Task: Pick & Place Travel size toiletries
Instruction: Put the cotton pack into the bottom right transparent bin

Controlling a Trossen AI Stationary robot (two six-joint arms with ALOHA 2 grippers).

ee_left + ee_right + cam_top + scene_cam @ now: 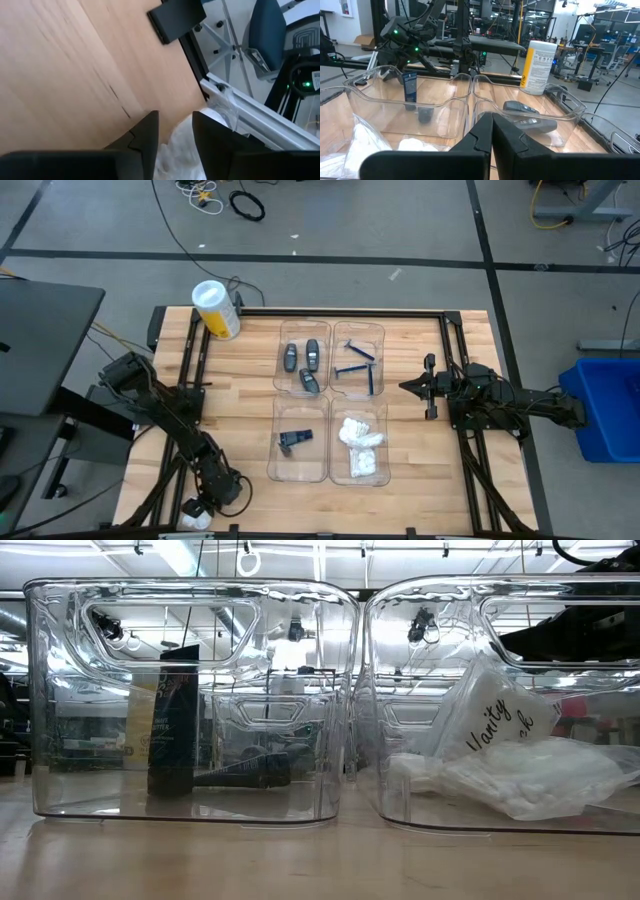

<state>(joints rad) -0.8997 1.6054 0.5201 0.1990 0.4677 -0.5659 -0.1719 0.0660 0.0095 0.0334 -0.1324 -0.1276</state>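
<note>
A white packet [182,150] between the left tool [175,135] fingers runs off the wrist picture's bottom edge. From above, the tool hides most of it at the tabletop [240,380] corner. The razors show clearly in their tray.

The left arm, dark and jointed, is seen folded low over the near left corner of the tabletop, its wrist bent steeply downward. The left pincer [203,508] is pointed at the surface close to the edge, and its two dark fingers [145,137] are set apart with a narrow gap between them. The right arm is stretched in from the right side, held level above the tabletop. The right pincer [408,386] is pointed toward the middle, and its two dark fingers [482,132] are pressed together with nothing held between them.
</note>
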